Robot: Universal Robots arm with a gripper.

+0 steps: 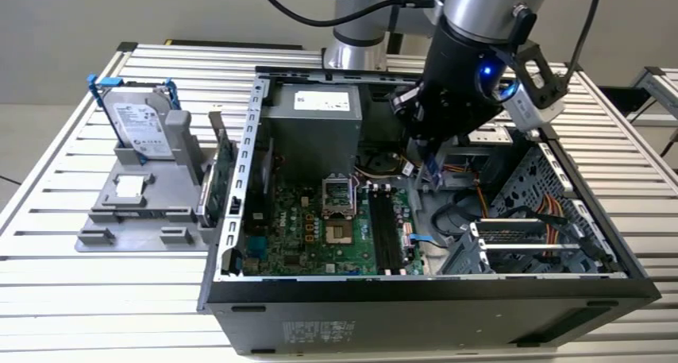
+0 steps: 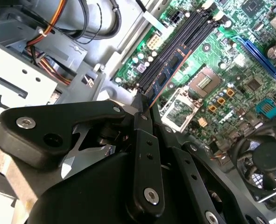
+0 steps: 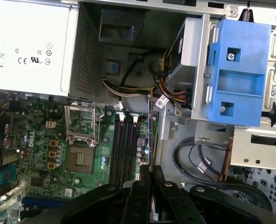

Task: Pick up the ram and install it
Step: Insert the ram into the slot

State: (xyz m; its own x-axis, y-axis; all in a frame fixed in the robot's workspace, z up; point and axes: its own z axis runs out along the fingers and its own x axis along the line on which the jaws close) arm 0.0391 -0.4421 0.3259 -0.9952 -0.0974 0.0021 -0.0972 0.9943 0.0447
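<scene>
Slatted metal worktop [image 1: 63, 180] carries 1 open PC case [image 1: 424, 307], w/ 1 grey parts stand [image 1: 132, 212] at the exterior view's left. Stand holds 1 silver hard drive [image 1: 140, 125] w/ blue brackets, upright; a green card [image 1: 217, 180] stands on edge just beside the case wall.

1 arm, 1 gripper [image 2: 145, 108]: fingers [image 2: 142, 119] closed nearly all the way, pinching the ram [image 2: 168, 77] by one end. Ram is 1 thin blue stick w/ black chips, held edge-down over the motherboard [image 1: 317, 228], off to the side of the row of black slots [image 3: 123, 144]; in the first wrist view it shows edge-on as a thin line [image 3: 150, 126] by the outermost slot. It doesn't touch the slot. Slots look like approx 4, count not sure.

Around: 1 bare CPU socket [image 3: 81, 161], 1 power supply [image 3: 28, 46] w/ white label (cert marks, small print not legible), 1 blue drive-bay bracket [image 3: 236, 70], 1 fan [image 2: 264, 161], bundles of orange/yellow/black cables [image 3: 128, 86] near the slots' far end.
</scene>
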